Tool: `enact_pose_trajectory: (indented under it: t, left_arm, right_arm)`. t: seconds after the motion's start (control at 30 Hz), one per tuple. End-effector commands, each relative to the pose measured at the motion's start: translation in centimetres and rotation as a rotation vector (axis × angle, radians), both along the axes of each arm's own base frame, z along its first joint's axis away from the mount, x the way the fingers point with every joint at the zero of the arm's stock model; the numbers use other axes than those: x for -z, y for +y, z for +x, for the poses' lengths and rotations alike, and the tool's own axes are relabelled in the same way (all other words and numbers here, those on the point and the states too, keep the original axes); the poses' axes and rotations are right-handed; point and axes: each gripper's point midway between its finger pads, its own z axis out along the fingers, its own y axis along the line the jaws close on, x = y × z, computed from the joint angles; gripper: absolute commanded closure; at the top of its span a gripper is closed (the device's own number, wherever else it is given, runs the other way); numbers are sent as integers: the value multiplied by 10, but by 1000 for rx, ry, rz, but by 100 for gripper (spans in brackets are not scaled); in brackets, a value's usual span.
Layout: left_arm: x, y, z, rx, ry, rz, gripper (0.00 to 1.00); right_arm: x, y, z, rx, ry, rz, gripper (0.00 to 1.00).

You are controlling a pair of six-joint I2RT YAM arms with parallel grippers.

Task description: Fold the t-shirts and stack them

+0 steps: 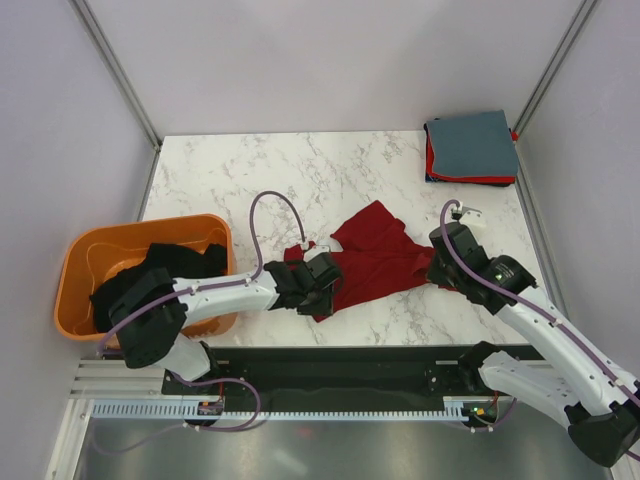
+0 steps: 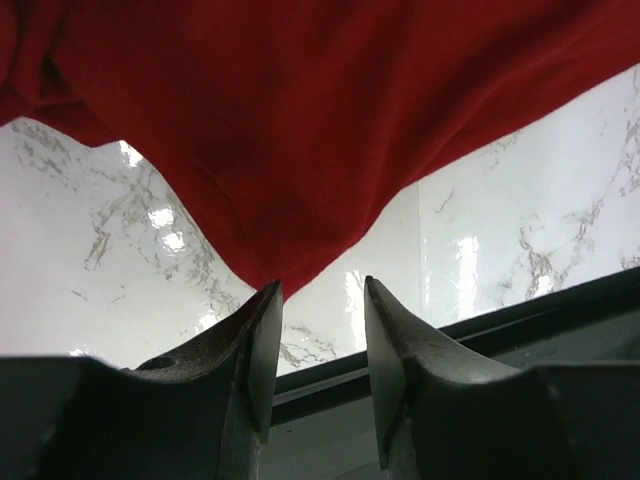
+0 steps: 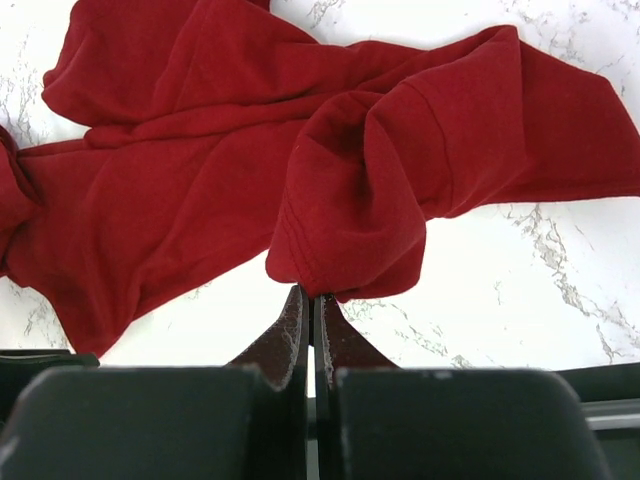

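Note:
A dark red t-shirt [image 1: 375,255] lies crumpled on the marble table between my two grippers. My left gripper [image 1: 322,283] is open at its near left corner. In the left wrist view the shirt [image 2: 330,120] hangs just beyond the open gripper [image 2: 320,288], and a cloth tip touches the left finger [image 2: 262,320]. My right gripper [image 1: 440,268] is shut on the shirt's right edge. In the right wrist view the gripper [image 3: 312,293] pinches a bunched hem of the shirt [image 3: 200,200]. A black t-shirt [image 1: 165,265] lies in the basket. A folded grey-blue shirt [image 1: 470,140] lies on a folded red one [image 1: 470,181] at the back right.
The orange plastic basket [image 1: 75,270] stands at the table's left edge, beside my left arm. The table's dark front rail [image 1: 330,365] runs on the near side of both grippers. Grey walls close in the left, back and right sides.

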Motion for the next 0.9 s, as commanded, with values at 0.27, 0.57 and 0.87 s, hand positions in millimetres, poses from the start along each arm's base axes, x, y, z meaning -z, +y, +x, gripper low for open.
enact_pose_trajectory:
  t: [0.27, 0.57, 0.87]
  left_arm:
    - [9, 8, 9, -23, -34, 95, 55]
    - [13, 2, 15, -18, -34, 110, 55]
    - [18, 0, 16, -22, -29, 125, 77]
  right_arm:
    - [-1, 2, 3, -12, -17, 9, 100]
    - [4, 3, 2, -17, -4, 10, 100]
    - [7, 1, 0, -13, -3, 5, 100]
